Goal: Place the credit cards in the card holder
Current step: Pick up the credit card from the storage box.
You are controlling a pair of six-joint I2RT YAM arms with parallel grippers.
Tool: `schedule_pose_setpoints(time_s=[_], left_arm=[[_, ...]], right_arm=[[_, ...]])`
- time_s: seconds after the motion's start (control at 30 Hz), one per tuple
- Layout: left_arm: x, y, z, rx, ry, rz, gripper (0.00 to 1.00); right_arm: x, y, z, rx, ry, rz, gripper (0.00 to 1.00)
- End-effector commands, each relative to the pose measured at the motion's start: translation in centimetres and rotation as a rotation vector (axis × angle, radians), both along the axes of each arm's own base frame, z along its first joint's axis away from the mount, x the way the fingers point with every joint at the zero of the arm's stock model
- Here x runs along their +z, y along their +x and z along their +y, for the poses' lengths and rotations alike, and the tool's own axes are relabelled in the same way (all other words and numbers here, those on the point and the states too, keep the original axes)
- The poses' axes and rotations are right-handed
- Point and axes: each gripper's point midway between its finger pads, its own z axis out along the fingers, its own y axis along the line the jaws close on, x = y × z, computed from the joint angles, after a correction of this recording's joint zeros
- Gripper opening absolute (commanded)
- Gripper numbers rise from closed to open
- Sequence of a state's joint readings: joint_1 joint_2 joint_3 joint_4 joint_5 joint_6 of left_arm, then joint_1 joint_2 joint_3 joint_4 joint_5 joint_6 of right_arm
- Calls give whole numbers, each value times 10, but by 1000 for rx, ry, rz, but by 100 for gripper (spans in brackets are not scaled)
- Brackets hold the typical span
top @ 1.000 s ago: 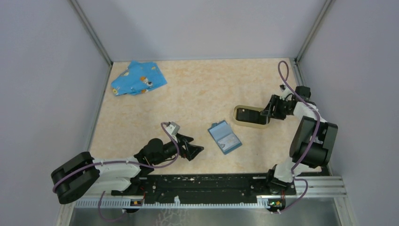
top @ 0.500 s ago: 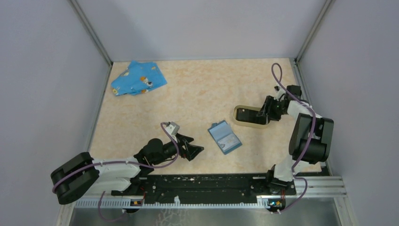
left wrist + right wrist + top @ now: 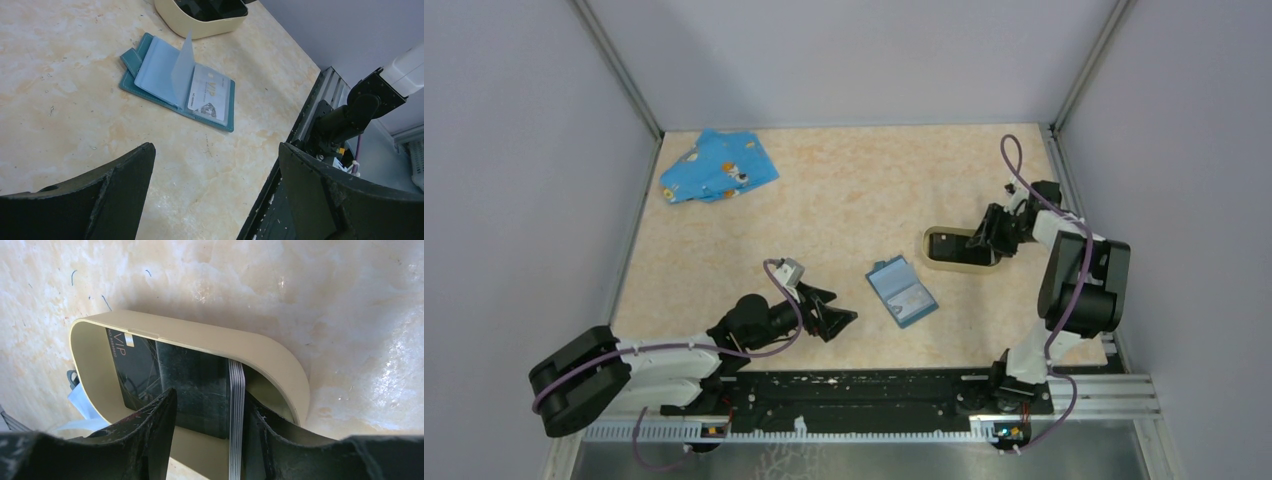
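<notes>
A blue patterned cloth (image 3: 718, 167) lies crumpled in the far left corner of the surface (image 3: 844, 190). Towards the near edge, left of centre, the left claw (image 3: 834, 320) (image 3: 216, 150) is held well above the surface with its fingers wide apart and nothing between them.

Just to its right lies a blue card wallet (image 3: 902, 293) (image 3: 177, 82), opened flat with one clear sleeve standing up. A pale card (image 3: 209, 95) in its sleeve reads "VIP"; the smaller print is too small to read.

Further right, near the right edge and about midway between near and far, the tan card holder (image 3: 959, 250) (image 3: 200, 22) (image 3: 200, 335) rests on the surface. The right claw (image 3: 996, 232) (image 3: 210, 425) is at its right end, fingers reaching down into the black inside. They stand partly apart with an upright stack of thin pale edges between them, to the right of a black card (image 3: 150, 370) marked "VIP". I cannot tell whether they press on the stack.
</notes>
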State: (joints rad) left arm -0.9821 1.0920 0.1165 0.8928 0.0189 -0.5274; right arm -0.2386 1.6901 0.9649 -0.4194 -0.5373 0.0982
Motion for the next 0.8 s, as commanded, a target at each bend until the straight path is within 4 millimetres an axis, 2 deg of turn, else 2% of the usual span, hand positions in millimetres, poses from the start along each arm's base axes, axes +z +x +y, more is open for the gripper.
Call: schedule_pose_setpoints(time_s=[0.0,0.43,0.77], left_arm=[[5,-5,-1,-23,-21,0,99],[4,-6,-1,-25,-23,7,99],[3,-6,0,-21,-17,8,99]], right_arm=[[7,7,-5,-3,17,-17,47],[19,1,-16,-7,137,-35,37],[27,-3,-25,-15,186,-47,35]])
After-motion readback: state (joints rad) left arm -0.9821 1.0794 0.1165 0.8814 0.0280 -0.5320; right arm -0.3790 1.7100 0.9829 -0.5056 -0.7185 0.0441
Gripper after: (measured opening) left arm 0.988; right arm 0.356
